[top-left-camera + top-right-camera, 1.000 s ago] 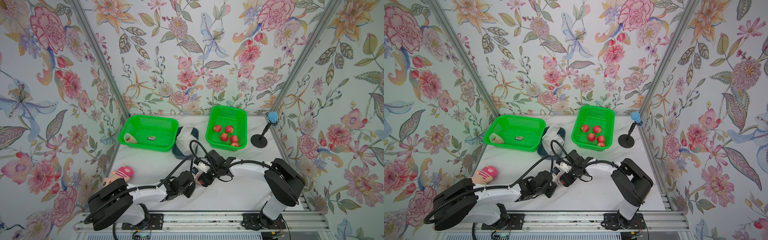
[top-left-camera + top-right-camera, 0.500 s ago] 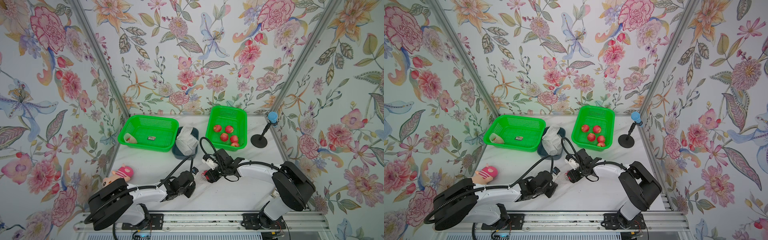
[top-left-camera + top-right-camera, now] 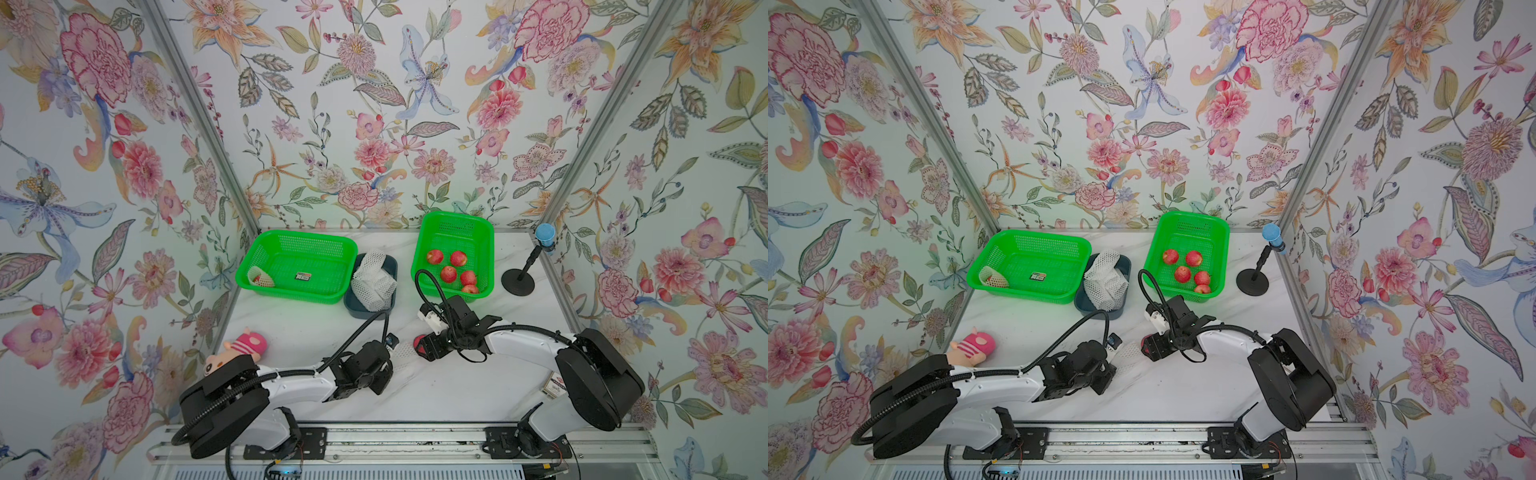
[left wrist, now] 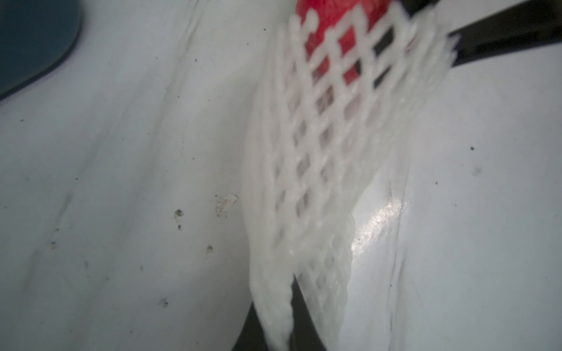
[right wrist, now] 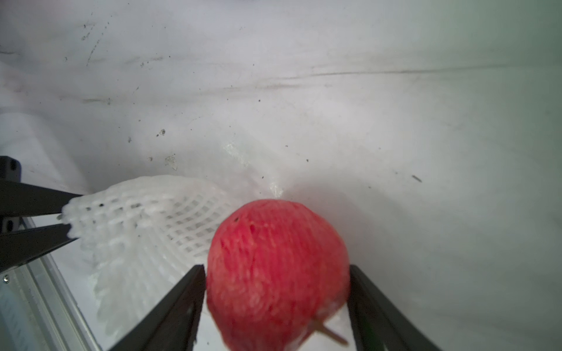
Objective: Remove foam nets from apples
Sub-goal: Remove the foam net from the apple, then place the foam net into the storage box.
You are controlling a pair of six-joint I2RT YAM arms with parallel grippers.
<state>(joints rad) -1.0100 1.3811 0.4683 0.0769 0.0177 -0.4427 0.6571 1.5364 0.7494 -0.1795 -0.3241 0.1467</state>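
Left end effector [image 5: 65,220] is clenched on one tip of a foam net [image 5: 146,218] — the net fans out toward a bare red apple [image 5: 273,249] (far edge touching it). Right end effector [image 5: 276,270] brackets that apple; whether it presses, I cannot tell. Both hang low over the white surface [image 5: 334,106], near the green basket [image 3: 484,232] of five apples [image 3: 449,274].

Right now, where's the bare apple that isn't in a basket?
In both top views the apple is front-centre, in the right tool, beside the foam net the left tool pinches.

Apple [image 5: 276,273] now out of net [image 5: 146,218]
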